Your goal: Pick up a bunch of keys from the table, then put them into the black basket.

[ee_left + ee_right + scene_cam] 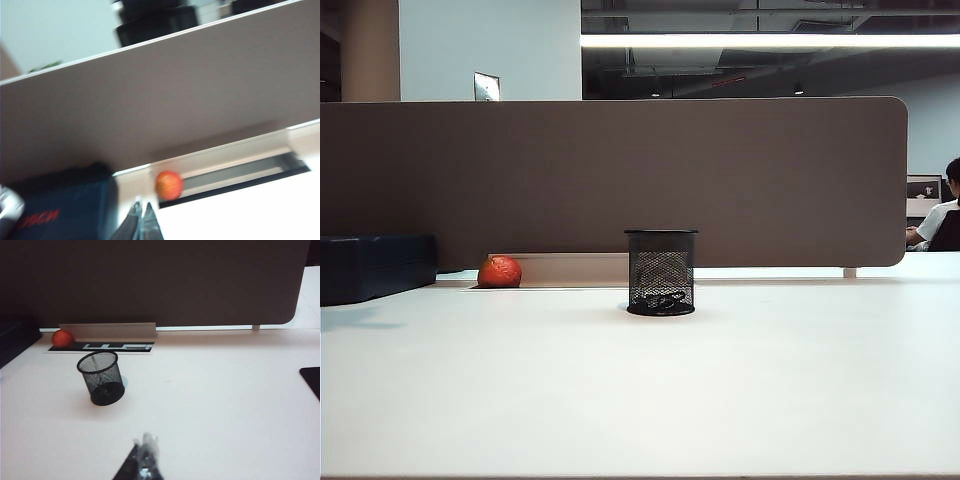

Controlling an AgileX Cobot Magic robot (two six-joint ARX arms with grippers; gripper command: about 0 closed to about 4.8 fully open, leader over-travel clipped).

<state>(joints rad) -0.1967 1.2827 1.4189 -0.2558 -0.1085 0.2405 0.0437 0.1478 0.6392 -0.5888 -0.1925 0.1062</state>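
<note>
The black basket [661,272] stands upright on the white table [640,400], near its middle. A small dark cluster, the bunch of keys [660,298], shows through the mesh at the basket's bottom. Neither gripper appears in the exterior view. In the right wrist view the basket [101,377] stands well ahead of my right gripper [146,442], which is blurred, shut, and has nothing visible between its fingers. My left gripper [141,207] is shut and empty, pointing toward the back of the table.
An orange-red ball [500,271] lies at the foot of the brown partition [620,170], with a dark blue box [375,265] to its left. The left gripper faces the ball [169,185] and the box [60,215]. A black pad [312,380] lies at the right table edge.
</note>
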